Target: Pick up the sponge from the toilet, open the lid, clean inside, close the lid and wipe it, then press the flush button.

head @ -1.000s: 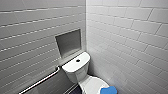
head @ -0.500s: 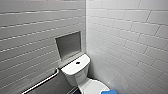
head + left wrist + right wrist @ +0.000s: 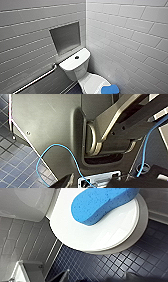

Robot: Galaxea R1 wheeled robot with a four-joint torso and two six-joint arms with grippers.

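Resting on the closed lid (image 3: 100, 235) of the toilet (image 3: 75, 65), the sponge (image 3: 102, 203) (blue, oblong) lies well apart from the tank. A grab bar (image 3: 37, 79) and a recessed niche (image 3: 66, 37) mark the tiled wall beside the tank. Left gripper and right gripper, spread or pressed together: cannot be told.

You have one sponge (image 3: 110, 89), one toilet (image 3: 75, 65), one lid (image 3: 91, 83), one flush button (image 3: 76, 57), one grab bar (image 3: 37, 79) and one wall niche (image 3: 66, 37).
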